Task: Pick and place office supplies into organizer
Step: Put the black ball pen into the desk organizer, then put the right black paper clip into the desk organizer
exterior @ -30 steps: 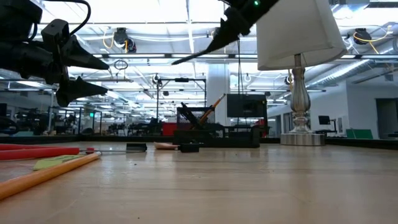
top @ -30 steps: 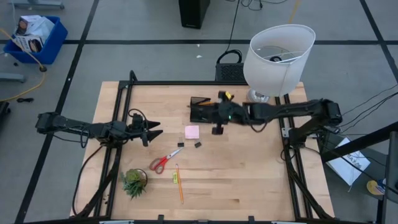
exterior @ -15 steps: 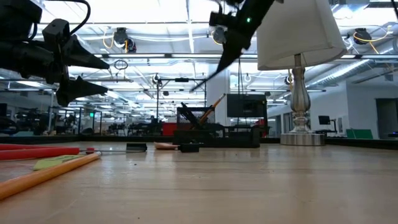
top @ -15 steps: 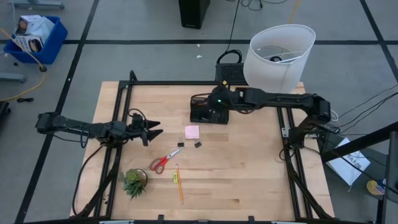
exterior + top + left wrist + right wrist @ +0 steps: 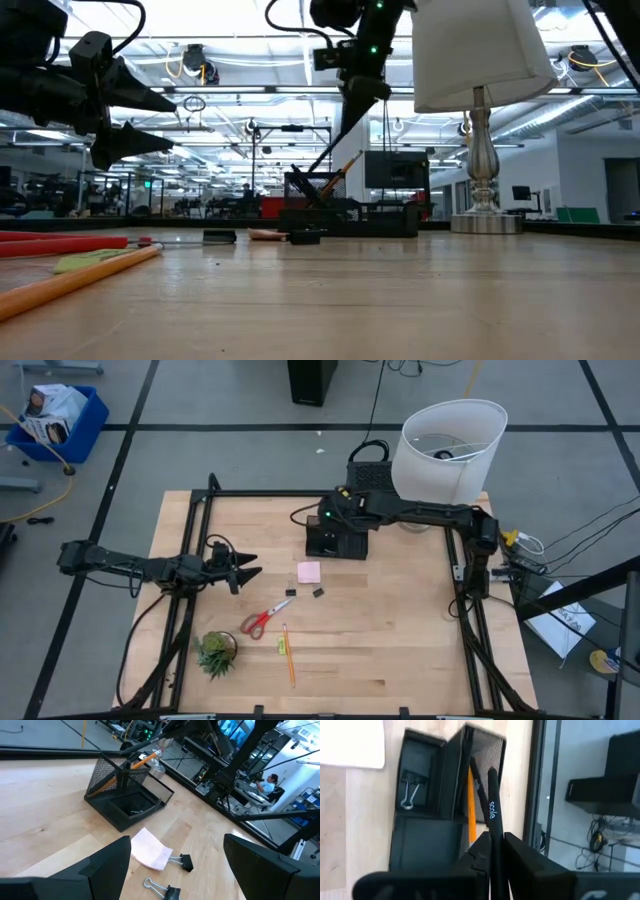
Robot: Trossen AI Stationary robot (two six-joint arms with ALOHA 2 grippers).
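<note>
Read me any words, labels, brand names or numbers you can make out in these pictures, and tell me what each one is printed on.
"scale": white lettering on the barrel of the black pen clamped in the right gripper, above the organizer.
Printing on the boxes in the blue bin on the floor: too small to read.
Nothing else readable.

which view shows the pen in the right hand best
The right wrist view: the black pen is near the middle of the frame, clamped in the right hand above the organizer. The low view shows it as a thin slanted line; in the high view the arm mostly hides it; the left wrist view barely shows it.
</note>
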